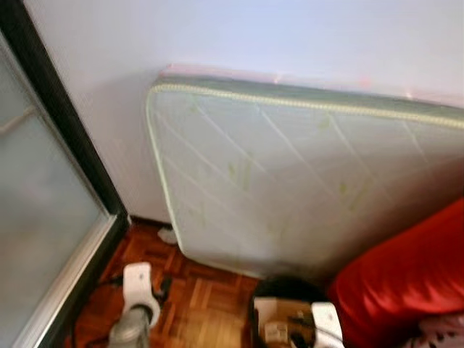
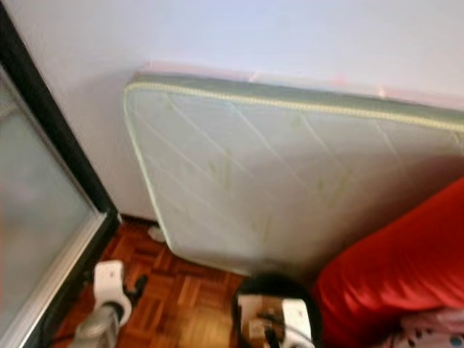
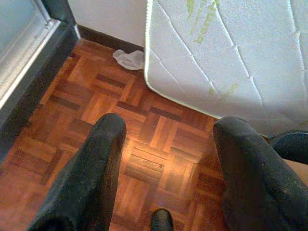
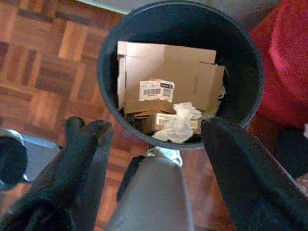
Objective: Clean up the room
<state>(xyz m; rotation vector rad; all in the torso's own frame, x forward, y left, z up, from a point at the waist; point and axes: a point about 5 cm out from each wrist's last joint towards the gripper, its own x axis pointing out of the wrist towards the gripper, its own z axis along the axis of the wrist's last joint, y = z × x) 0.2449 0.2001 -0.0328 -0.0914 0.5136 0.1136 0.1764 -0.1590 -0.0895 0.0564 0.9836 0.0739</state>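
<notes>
Far left: sliding door (image 1: 43, 217), frosted glass w/ dark frame, running down to the parquet floor (image 3: 96, 96). Against the skirting, near the corner where door frame meets wall (image 1: 217, 36), a crumpled white tissue (image 3: 129, 59) lies on the floor, just beside the lower corner of the mattress (image 1: 290, 174). The mattress is white, quilted, w/ green print, propped on edge, leaning on the wall.

Left gripper (image 3: 166, 168) hangs over bare parquet, fingers (image 3: 91, 178) wide apart, nothing btwn them. Tissue is well ahead of it, not touching. Left arm (image 1: 136, 319) shows low in the head views, above the floor by the door.

Towards the right: dark round bin (image 4: 250, 57) on the floor, in front of the mattress's lower edge. Inside: flattened cardboard (image 4: 168, 82) w/ a barcode label, plus crumpled white paper (image 4: 180, 122) near the rim. Right gripper (image 4: 156, 139) sits above the bin, fingers (image 4: 240, 178) spread apart, holding nothing.

Far right: red cushion or cover (image 1: 406, 283), just beside the bin.
</notes>
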